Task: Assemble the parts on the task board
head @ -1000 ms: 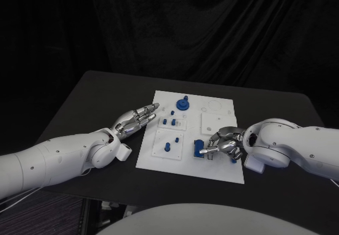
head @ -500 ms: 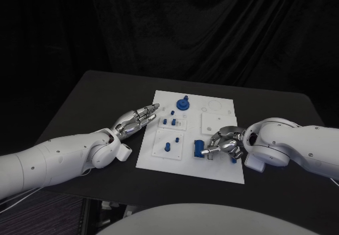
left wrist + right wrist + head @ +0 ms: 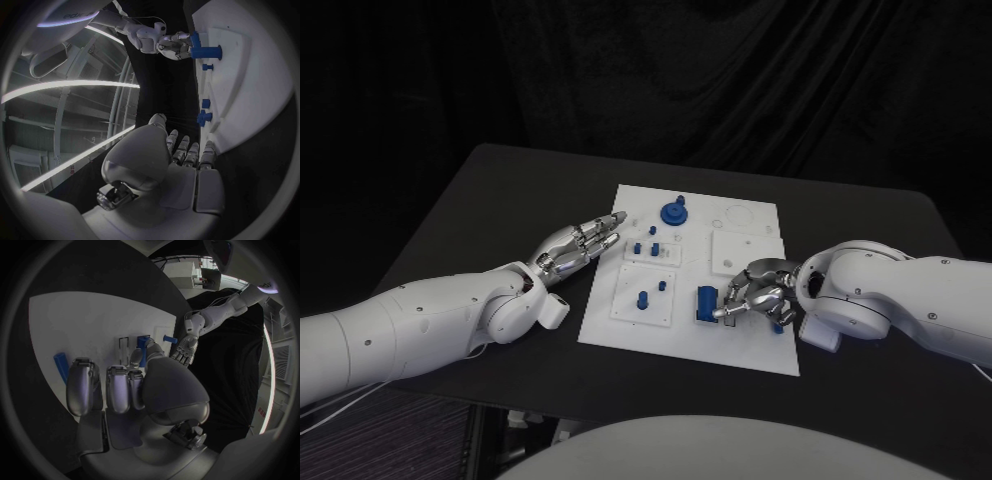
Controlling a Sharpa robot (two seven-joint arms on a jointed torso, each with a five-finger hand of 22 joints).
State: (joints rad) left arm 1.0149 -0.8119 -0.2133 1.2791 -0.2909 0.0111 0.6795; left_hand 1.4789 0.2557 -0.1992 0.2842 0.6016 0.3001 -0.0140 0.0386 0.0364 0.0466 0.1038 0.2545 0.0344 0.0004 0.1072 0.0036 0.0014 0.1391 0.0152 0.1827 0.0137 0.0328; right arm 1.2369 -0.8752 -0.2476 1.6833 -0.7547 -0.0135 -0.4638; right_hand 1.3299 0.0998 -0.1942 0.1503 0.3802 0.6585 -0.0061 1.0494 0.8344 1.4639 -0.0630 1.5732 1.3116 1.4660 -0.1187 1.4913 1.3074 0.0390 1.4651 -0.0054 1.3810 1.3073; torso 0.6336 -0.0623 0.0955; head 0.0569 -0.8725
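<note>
The white task board [image 3: 747,340] lies mid-table. On it stand a low, wide round blue part [image 3: 675,213], small blue pegs [image 3: 646,246] and a blue block [image 3: 708,303]. My right hand [image 3: 756,291] hovers over the board's near right part with its fingers curled in, one fingertip near the blue block [image 3: 144,347]. A blue cylinder [image 3: 60,366] lies on the board beside those fingers. My left hand [image 3: 581,241] hovers with straight fingers at the board's left edge and holds nothing. From the left wrist, that hand [image 3: 184,162] points at the pegs [image 3: 203,118].
A raised white square plate [image 3: 740,248] sits on the board's right half, just beyond my right hand. Black table [image 3: 488,200] surrounds the board on all sides, with a wide strip behind it.
</note>
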